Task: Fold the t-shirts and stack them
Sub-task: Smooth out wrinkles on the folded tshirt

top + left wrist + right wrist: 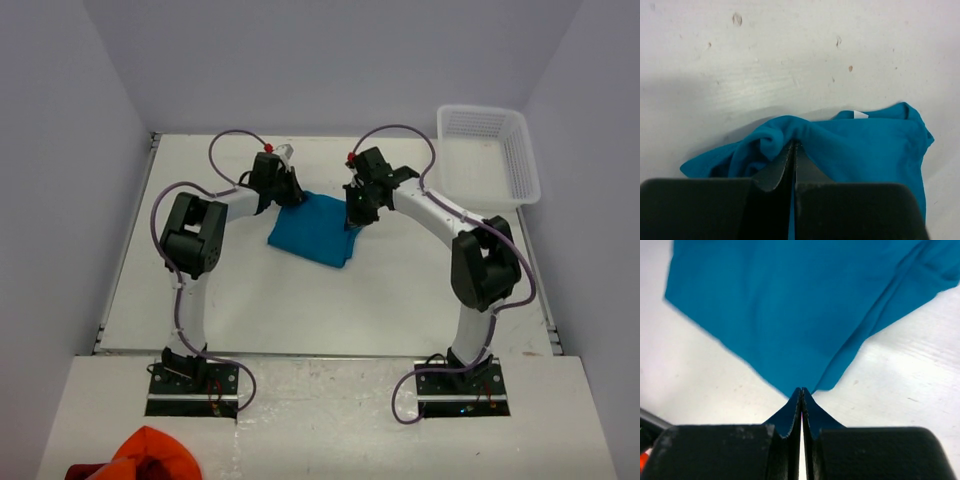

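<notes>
Centrally on the white counter (pixel 300 300) lies a folded teal t-shirt (pixel 312 232). The left end effector (pixel 290 197) and right end effector (pixel 352 215) are each clamped on its opposite far corners. A white basket (pixel 525 160) stands far right, and an orange-red cloth (pixel 150 455) is bunched nearside.

We are looking at a robotics lab test cell. A bare, speckled white counter (pixel 300 310) is boxed in on three sides by plain pale-grey panel walls (pixel 330 60). A white-and-black jointed robot arm (pixel 190 295) and its twin (pixel 432 212) are bolted to black metal base plates (pixel 195 390) at the near edge. Thin purple cables (pixel 236 134) loop loosely along them.
</notes>
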Controlling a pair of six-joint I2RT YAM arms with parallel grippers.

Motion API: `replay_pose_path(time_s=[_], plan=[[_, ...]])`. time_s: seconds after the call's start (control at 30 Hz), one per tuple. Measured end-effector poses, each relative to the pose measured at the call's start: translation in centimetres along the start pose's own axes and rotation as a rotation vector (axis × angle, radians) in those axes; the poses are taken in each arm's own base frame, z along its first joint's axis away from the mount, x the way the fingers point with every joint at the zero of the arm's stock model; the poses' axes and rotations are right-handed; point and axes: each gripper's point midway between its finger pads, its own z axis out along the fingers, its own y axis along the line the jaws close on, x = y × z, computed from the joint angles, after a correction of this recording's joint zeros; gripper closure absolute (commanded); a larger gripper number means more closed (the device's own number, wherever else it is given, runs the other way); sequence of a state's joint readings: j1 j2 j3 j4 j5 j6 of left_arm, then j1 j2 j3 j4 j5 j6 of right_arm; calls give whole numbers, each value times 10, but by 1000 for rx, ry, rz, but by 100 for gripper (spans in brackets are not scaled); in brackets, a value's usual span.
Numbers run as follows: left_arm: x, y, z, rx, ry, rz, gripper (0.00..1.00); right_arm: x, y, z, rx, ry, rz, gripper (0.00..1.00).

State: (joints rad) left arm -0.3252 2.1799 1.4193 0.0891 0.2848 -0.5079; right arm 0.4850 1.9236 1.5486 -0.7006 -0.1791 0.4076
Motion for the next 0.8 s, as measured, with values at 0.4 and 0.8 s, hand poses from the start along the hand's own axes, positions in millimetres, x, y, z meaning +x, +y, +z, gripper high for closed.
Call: replay_pose_path(time_s=[0.4, 0.8], plan=[[-32, -14, 11, 122, -57, 51, 100, 33, 4, -16, -37, -18, -14, 53], [-26, -13, -27, 58, -73, 42, 100, 32, 3, -45, -46, -91, -13, 50]])
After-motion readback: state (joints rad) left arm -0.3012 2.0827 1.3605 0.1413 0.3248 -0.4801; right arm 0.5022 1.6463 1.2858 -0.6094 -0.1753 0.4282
